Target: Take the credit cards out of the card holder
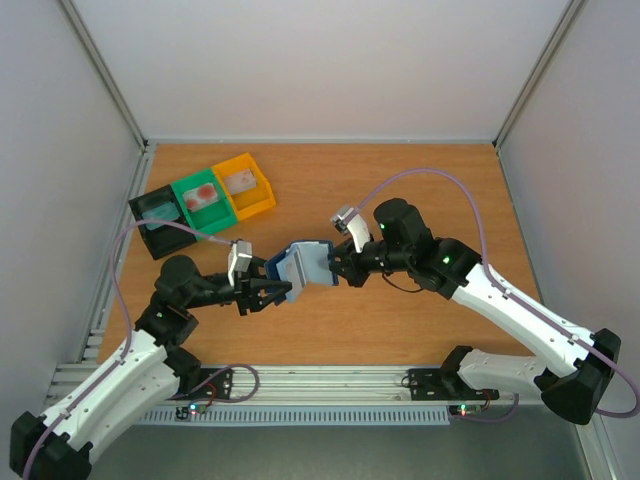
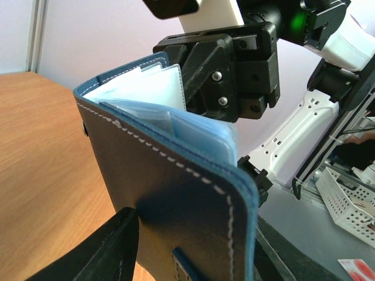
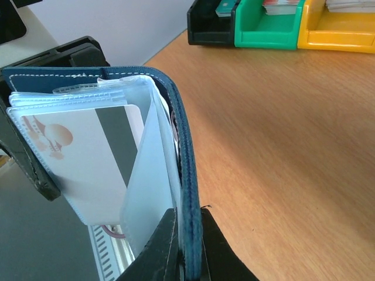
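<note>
The card holder (image 1: 305, 265) hangs open above the table between my two grippers, its navy cover outward and clear sleeves inside. My right gripper (image 1: 336, 270) is shut on the edge of one flap (image 3: 188, 175), a finger on each face. One of the credit cards (image 3: 88, 158), pale with a reddish mark and a dark stripe, sits in a clear sleeve beside that flap. My left gripper (image 1: 274, 292) straddles the other flap (image 2: 176, 199), with a finger against each side edge of the dark cover. More clear sleeves (image 2: 146, 88) fan out behind it.
Three bins stand in a row at the back left: black (image 1: 152, 225) with a teal card, green (image 1: 222, 208) with a red-marked card, yellow (image 1: 262, 190) with a pale card. White walls enclose the wooden table (image 1: 420, 180).
</note>
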